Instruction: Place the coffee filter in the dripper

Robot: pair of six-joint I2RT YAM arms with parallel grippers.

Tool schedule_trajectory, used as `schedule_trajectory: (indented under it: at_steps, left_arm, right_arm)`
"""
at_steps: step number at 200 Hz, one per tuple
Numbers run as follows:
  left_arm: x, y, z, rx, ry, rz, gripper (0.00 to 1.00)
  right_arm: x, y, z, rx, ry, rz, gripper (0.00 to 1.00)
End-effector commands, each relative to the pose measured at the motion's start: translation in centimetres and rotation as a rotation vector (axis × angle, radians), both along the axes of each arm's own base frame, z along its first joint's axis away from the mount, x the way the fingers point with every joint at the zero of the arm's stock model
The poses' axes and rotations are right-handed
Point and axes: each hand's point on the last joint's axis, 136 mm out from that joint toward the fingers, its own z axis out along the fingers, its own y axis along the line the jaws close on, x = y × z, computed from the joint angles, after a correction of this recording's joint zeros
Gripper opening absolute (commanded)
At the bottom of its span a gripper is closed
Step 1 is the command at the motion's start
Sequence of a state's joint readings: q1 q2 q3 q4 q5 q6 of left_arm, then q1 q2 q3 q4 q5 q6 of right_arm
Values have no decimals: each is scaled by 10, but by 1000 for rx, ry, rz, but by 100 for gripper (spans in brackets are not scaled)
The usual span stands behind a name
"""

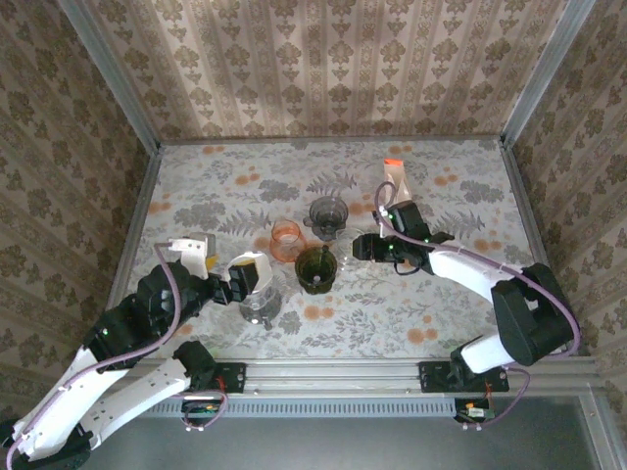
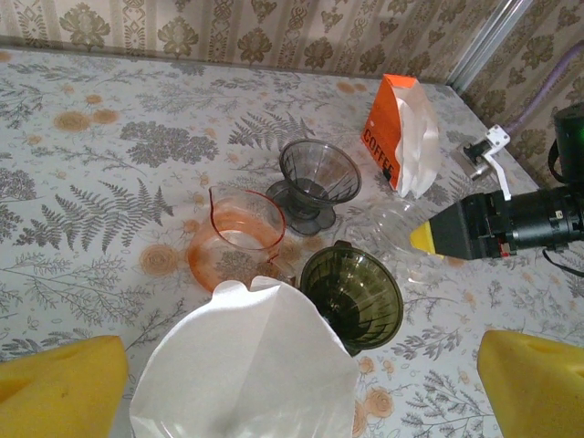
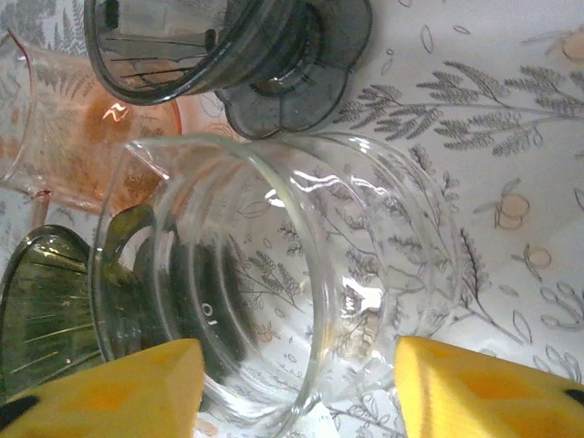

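Note:
A white paper coffee filter [image 1: 249, 269] [image 2: 246, 365] stands opened out as a cone, resting in a clear dripper [image 1: 261, 305] at the near left. My left gripper [image 1: 245, 282] [image 2: 299, 388] is open, its yellow fingers [image 2: 64, 388] wide on either side of the filter and apart from it. My right gripper [image 1: 364, 247] [image 3: 297, 392] is at centre right, its yellow pads [image 3: 119, 392] part open around a clear glass vessel [image 3: 301, 265] [image 2: 392, 224] next to a dark green dripper [image 1: 315, 269] [image 2: 354, 294].
A grey dripper [image 1: 328, 215] [image 2: 318, 178] and an orange glass cup [image 1: 286, 238] [image 2: 237, 233] stand just behind the green one. An orange-and-white coffee filter pack [image 1: 396, 181] [image 2: 401, 137] stands at the back right. Patterned walls enclose the floral table [image 1: 196, 186].

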State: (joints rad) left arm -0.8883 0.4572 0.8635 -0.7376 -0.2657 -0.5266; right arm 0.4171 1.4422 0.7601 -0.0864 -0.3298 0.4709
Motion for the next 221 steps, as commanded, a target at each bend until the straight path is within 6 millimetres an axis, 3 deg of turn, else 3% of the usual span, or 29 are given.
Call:
schedule_trajectory:
  at_steps: [1,9,47,93,149,221]
  left_arm:
    - [5,-3,5,-18,-17,8,100]
    - [5,-4,5,-18,-15,6,100]
    - [6,-7,4,-21,-10,3,100]
    - [7,-7,3,-21,-5,3,100]
    - [8,-9,2,-25,1,1,100]
    - [9,-8,0,-27,3,10,100]
  right_arm:
    - [-8,-7,-1,-30,-8,-12,68]
    - [-10,-7,6,-32,-35,-9,69]
    - [-13,-8,7,-79,-49,-2,72]
    - [-31,-21,7,-259,-99,-13,72]
    - [-39,-23,-9,-399,-91,14,61]
    - [-45,-14,-13,-433,-103,57,21]
